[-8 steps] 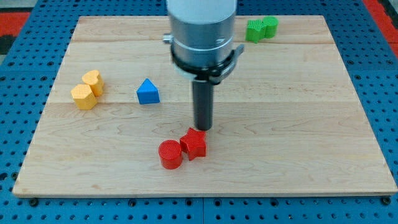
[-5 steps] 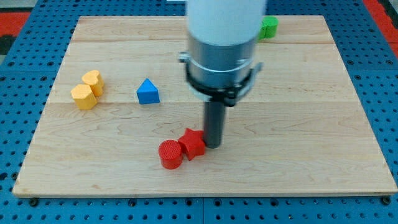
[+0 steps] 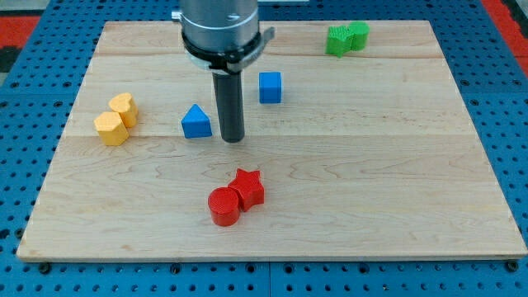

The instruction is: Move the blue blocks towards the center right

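Observation:
A blue triangular block (image 3: 196, 122) lies left of the board's middle. A blue cube (image 3: 270, 87) lies to its upper right, nearer the view's top. My tip (image 3: 233, 139) rests on the board between them, just right of the blue triangle with a small gap, and below left of the blue cube. The rod rises from the tip to the arm's grey body at the view's top.
A red cylinder (image 3: 223, 206) and a red star block (image 3: 248, 188) touch each other below my tip. Two yellow blocks (image 3: 115, 120) sit at the left. Two green blocks (image 3: 346, 38) sit at the top right. The wooden board (image 3: 396, 165) lies on a blue pegboard.
My tip has moved up and to the left, from beside the red star to just right of the blue triangle. The red star and cylinder have shifted slightly. The blue cube is now uncovered.

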Controlling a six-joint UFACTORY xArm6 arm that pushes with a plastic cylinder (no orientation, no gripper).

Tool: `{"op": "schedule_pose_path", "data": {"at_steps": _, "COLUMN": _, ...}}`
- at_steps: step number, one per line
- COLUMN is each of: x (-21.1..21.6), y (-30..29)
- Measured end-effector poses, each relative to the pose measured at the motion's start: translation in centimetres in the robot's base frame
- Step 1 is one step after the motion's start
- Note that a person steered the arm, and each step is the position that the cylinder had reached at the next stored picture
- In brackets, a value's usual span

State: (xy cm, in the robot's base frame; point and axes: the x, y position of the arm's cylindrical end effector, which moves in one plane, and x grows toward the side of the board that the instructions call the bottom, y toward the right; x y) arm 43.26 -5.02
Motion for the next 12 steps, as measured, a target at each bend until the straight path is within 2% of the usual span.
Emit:
{"op": "schedule_pose_path", "data": {"at_steps": 1, "x": -6.0, "y": 0.1}}
{"op": "schedule_pose_path", "data": {"at_steps": 3, "x": -6.6, "y": 12.0}}
{"op": "schedule_pose_path", "data": {"at_steps": 4, "x": -11.1, "y": 8.3}}
{"op": "schedule_pose_path", "data": {"at_steps": 5, "x": -10.8, "y": 14.4}}
{"op": "schedule_pose_path", "data": {"at_steps": 6, "x": -3.1, "y": 20.4}}
{"op": "schedule_pose_path", "data": {"at_steps": 7, "x": -2.7, "y": 15.4}}
{"op": "schedule_pose_path", "data": {"at_steps": 9, "x": 3.8, "y": -6.1}}
{"op": "schedule_pose_path", "data": {"at_steps": 10, "x": 0.3, "y": -10.2}}
{"op": "schedule_pose_path", "data": {"at_steps": 11, "x": -0.2, "y": -5.0}}
{"op": "schedule_pose_path", "data": {"at_steps": 12, "x": 0.4, "y": 3.5}}
